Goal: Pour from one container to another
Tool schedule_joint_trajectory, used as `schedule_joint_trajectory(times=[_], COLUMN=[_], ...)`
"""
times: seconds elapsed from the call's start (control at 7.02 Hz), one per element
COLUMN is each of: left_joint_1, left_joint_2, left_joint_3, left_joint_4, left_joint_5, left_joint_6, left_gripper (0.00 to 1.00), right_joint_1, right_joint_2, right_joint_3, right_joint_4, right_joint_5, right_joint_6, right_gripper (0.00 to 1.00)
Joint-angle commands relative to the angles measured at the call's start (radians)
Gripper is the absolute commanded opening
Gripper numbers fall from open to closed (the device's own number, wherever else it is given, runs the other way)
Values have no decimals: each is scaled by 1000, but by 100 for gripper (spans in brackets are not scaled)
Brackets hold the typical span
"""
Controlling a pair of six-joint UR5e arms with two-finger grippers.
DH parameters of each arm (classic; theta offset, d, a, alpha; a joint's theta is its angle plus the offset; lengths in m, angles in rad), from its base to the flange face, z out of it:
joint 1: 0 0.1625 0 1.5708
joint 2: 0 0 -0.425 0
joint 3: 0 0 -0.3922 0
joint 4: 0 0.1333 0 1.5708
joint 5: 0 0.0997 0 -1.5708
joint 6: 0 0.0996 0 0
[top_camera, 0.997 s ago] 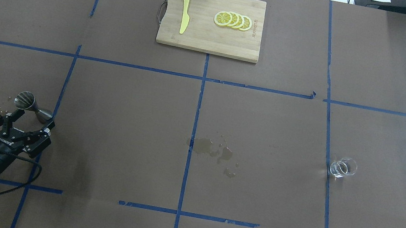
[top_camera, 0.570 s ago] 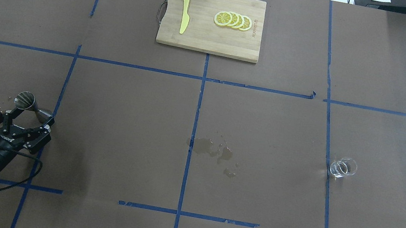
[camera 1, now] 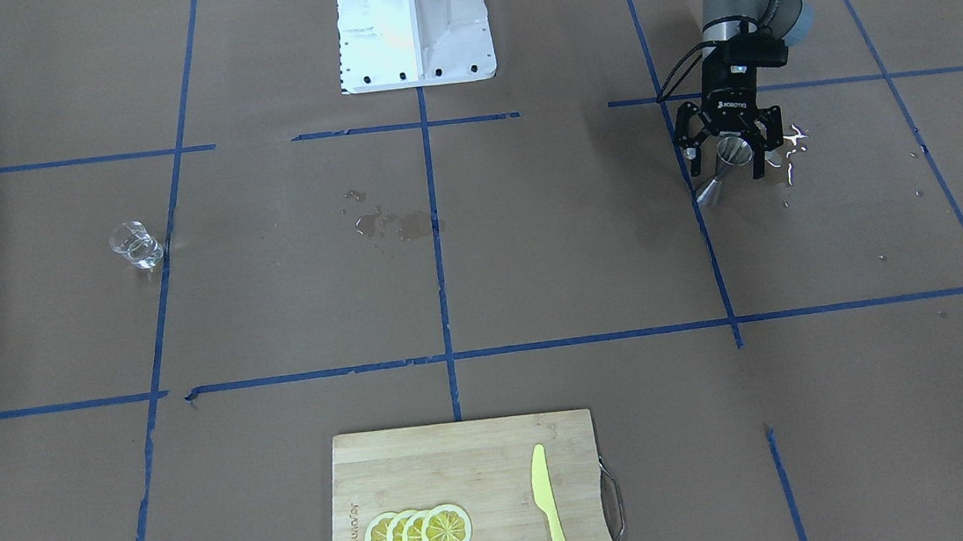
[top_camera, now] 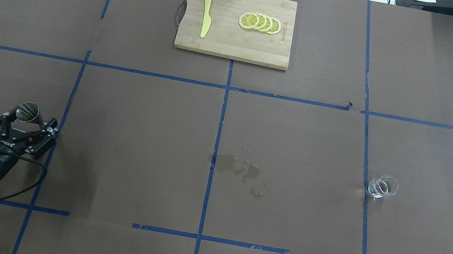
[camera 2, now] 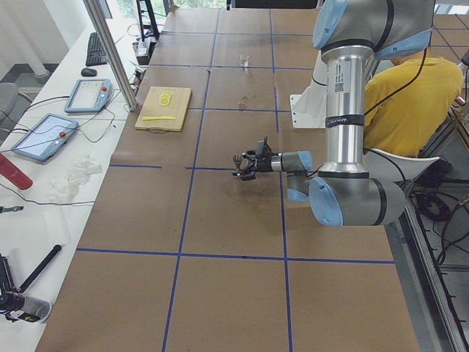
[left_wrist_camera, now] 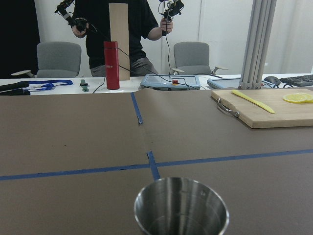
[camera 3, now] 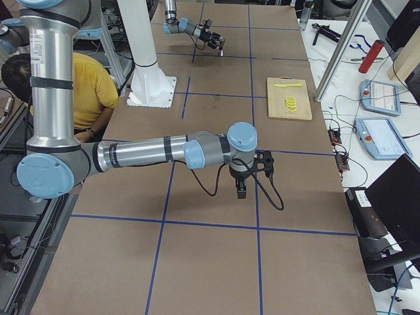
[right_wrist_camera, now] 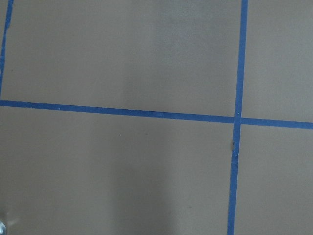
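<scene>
The steel jigger (top_camera: pixel 27 111) stands upright at the near left of the table, wide cone up. My left gripper (top_camera: pixel 32 121) is open, one finger on each side of the jigger's lower part, which it hides from overhead. In the front view the jigger (camera 1: pixel 730 155) sits between the spread fingers (camera 1: pixel 691 164). Its open mouth (left_wrist_camera: pixel 181 210) fills the bottom of the left wrist view. The clear glass cup (top_camera: pixel 383 186) stands alone at the right. My right gripper (camera 3: pixel 241 190) hangs high over bare table, far from the cup; whether it is open or shut I cannot tell.
A wet puddle (top_camera: pixel 238 167) marks the table's middle, and bright droplets (camera 1: pixel 793 147) lie beside the jigger. A wooden cutting board (top_camera: pixel 222 45) at the far edge carries a yellow knife (top_camera: pixel 206 12) and lemon slices (top_camera: pixel 259 23). The robot's white base (camera 1: pixel 412 21) is at the near edge.
My left gripper has slid forward towards the jigger, so that its open fingers now straddle it and cover the lower cone. The glass cup has not moved.
</scene>
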Motion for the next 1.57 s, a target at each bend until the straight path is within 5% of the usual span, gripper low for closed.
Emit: schedule_joint_trajectory(times=[0.0,0.14,0.85,1.42], left_joint_1=[-3,-3,-4,-10], left_joint_2=[-12,-12,-12,-14], left_joint_3=[18,18,11,-38], left_joint_4=[0,0,-6,-26], left_joint_5=[-9,-18,-21,-38], left_joint_6=[0,0,11,29], left_gripper=[97,90,6,0], right_joint_1=[0,0,0,0], right_joint_2=[2,2,2,8], right_joint_3=[0,0,-2,8], right_joint_4=[0,0,1,1], right_joint_5=[-1,-1,-1,1], right_joint_6=[0,0,-2,-6], right_gripper=[100,100,100,100])
